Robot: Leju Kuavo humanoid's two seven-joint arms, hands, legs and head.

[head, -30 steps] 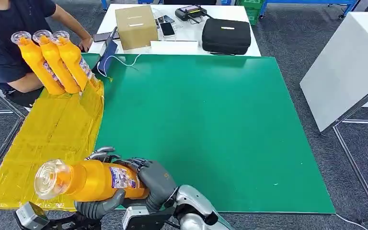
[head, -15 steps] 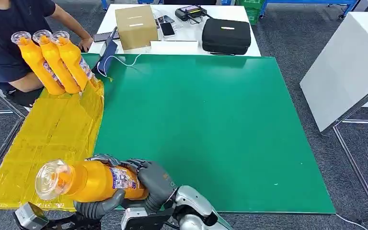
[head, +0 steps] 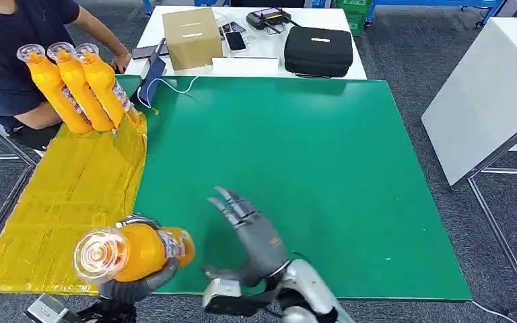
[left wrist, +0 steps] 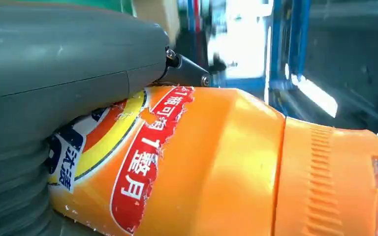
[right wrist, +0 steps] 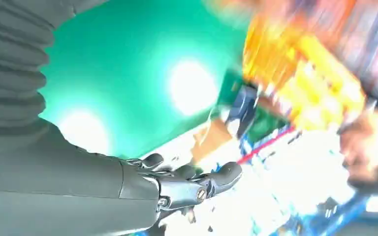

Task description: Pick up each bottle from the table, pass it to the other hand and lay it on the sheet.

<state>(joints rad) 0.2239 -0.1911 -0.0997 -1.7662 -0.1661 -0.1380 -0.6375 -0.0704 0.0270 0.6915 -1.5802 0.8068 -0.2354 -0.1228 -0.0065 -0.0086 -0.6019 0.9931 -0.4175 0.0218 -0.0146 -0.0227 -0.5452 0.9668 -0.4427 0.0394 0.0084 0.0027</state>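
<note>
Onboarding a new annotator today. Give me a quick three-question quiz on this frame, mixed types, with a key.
1. True or false: the right hand holds the orange bottle.
2. How many bottles lie together at the far end of the yellow sheet? A) two B) three C) five
3. Fill in: the held bottle's clear cap points toward the ____.

Key:
1. False. The left hand grips it from below; the right hand is apart from it, fingers spread over the green mat.
2. B, the three bottles.
3. Camera, in the head view.

Orange bottle [head: 134, 252] held aloft; three bottles [head: 77, 87] lie on yellow sheet [head: 67, 195].
</note>
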